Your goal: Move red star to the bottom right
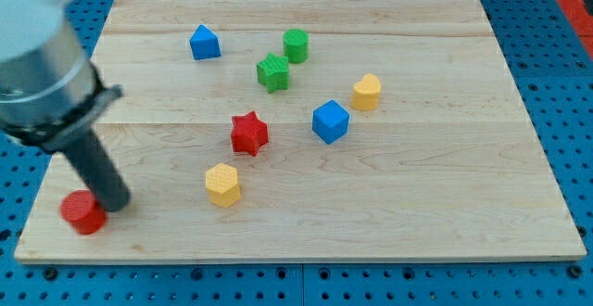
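Observation:
The red star (248,133) lies a little left of the board's middle. My tip (114,204) rests at the bottom left of the board, far to the lower left of the star. It stands right beside a red round block (83,212), at that block's right edge. A yellow hexagonal block (222,184) lies just below the star. A blue cube (330,121) lies to the star's right.
A green star (273,72) and a green cylinder (296,44) sit above the red star. A blue block (205,43) is at the upper left. A yellow heart-shaped block (366,92) is right of centre. The wooden board (445,204) lies on a blue pegboard.

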Controlling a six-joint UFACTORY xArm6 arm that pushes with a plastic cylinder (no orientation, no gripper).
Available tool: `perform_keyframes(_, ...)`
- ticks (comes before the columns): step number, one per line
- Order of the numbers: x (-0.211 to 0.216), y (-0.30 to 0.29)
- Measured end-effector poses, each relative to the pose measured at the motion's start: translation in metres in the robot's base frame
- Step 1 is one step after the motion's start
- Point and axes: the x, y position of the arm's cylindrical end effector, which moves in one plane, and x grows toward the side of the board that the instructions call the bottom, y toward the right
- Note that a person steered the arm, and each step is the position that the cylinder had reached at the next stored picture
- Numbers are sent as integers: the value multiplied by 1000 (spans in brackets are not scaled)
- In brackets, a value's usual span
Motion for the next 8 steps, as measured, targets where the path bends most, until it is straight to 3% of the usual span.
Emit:
perform_keyframes(1,-3,-51)
perform_keyframes(3,-29,-57)
perform_keyframes(5,-66,-18)
perform_keyframes(7,-54,39)
perform_keyframes(8,-67,68)
